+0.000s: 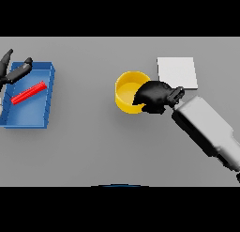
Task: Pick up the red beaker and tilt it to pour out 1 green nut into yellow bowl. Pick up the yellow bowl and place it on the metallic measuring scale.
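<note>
The yellow bowl point(127, 91) is seen just right of centre on the grey table point(93, 146), gripped at its 4 o'clock rim by the curled right hand point(153, 96) — the metallic scale point(177, 71) lies at its 2 o'clock. The left hand point(14, 71), fingers relaxed, is held over a blue tray point(47, 92) containing a red bar point(29, 92).

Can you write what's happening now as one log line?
right hand gripping yellow bowl rim | bowl on table | scale bare | left hand over blue tray
</note>
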Robot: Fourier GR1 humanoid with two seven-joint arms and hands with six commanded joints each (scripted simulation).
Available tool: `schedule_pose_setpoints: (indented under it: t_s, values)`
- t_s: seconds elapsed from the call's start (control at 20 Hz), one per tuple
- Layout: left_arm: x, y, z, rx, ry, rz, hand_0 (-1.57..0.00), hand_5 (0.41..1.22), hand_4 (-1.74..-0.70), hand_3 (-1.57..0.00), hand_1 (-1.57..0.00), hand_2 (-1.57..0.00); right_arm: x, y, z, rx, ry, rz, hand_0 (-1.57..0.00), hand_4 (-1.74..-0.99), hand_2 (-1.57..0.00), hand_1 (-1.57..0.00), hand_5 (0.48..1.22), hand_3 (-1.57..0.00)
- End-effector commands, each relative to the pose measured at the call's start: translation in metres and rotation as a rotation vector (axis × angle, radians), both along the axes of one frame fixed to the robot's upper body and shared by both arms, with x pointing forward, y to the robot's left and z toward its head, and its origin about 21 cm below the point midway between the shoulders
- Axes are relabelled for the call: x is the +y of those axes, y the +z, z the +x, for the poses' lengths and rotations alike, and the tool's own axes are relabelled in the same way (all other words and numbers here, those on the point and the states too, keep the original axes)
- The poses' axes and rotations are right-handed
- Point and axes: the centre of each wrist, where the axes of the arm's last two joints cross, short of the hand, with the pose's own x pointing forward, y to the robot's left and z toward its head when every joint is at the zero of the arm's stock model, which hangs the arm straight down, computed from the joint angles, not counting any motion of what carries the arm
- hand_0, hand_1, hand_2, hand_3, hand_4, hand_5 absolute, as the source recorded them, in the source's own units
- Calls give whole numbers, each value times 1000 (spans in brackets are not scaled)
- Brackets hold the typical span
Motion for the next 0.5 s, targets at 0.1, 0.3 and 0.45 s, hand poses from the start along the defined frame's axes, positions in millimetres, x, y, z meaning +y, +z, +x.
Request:
schedule_pose_setpoints:
  t_s: [0.1,0.3,0.45]
  values:
    - [-1,1,1,-5,-15,-24,1,702,-788,1,1,1,0,16,1,-48,-47,-14,-1563,-1738,-1447,-1562,1219,-1199]
    - [2,3,1,-11,-5,-30,1,704,-800,1,1,1,-7,24,4,-62,-79,-4,-1520,-1740,-1520,-1567,1219,-1179]
    - [-1,4,-1,-5,-3,-53,1,717,-820,1,1,1,-16,35,14,-117,-145,-3,-1545,-1740,-1487,-1569,1220,-1183]
